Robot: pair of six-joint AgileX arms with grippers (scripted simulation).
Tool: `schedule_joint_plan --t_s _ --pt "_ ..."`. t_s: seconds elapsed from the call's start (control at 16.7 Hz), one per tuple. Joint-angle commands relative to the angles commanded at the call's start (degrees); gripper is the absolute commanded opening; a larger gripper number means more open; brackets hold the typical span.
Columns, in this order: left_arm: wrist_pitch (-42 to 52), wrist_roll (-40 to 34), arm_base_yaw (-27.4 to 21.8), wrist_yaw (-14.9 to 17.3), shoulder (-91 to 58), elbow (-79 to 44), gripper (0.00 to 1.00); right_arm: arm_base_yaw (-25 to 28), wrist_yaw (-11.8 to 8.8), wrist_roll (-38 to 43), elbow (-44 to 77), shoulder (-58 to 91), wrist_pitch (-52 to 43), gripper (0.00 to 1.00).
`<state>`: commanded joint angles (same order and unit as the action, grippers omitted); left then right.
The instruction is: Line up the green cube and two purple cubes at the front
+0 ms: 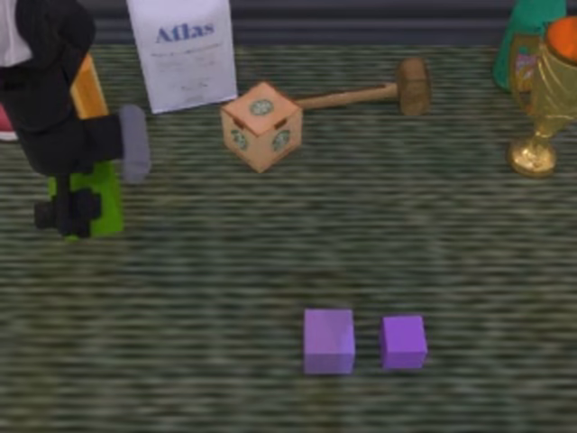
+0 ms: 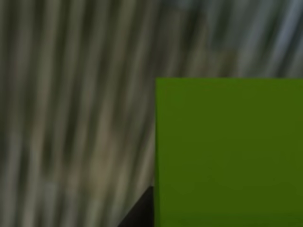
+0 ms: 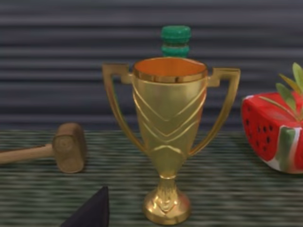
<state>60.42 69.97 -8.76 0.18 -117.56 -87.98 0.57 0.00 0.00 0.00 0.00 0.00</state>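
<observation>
The lime-green cube (image 1: 106,194) sits at the table's left, mostly under my left gripper (image 1: 68,212), which comes down on it from above. In the left wrist view the green cube (image 2: 227,151) fills the right side, with a dark fingertip (image 2: 142,210) pressed flush against its edge, so the gripper looks shut on it. The paler lavender cube (image 1: 329,341) and the smaller violet cube (image 1: 403,342) stand side by side near the front, slightly apart. My right gripper (image 3: 92,213) is out of the top view, parked facing the trophy.
A tan emblem cube (image 1: 261,124) and a wooden mallet (image 1: 397,88) lie at the back middle. A white Atlas card (image 1: 180,54) stands back left. A gold trophy (image 1: 541,99), a green bottle (image 1: 527,36) and a watermelon-patterned object (image 3: 272,132) crowd the back right.
</observation>
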Motion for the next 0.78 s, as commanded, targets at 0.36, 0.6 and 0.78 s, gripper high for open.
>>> schedule_joint_plan --t_s 0.36,0.6,0.78 --pt "-1.0 -10.4 -18.2 0.0 9.1 10.6 0.00 0.0 0.0 0.0 0.0 0.0 0.0 1.00" --pt "-1.9 -15.6 -26.5 0.0 14.0 15.9 0.00 0.0 0.0 0.0 0.0 0.0 0.0 1.00" --pt "-2.0 -16.2 -27.2 -0.1 14.6 16.4 0.00 0.0 0.0 0.0 0.0 0.0 0.0 1.00"
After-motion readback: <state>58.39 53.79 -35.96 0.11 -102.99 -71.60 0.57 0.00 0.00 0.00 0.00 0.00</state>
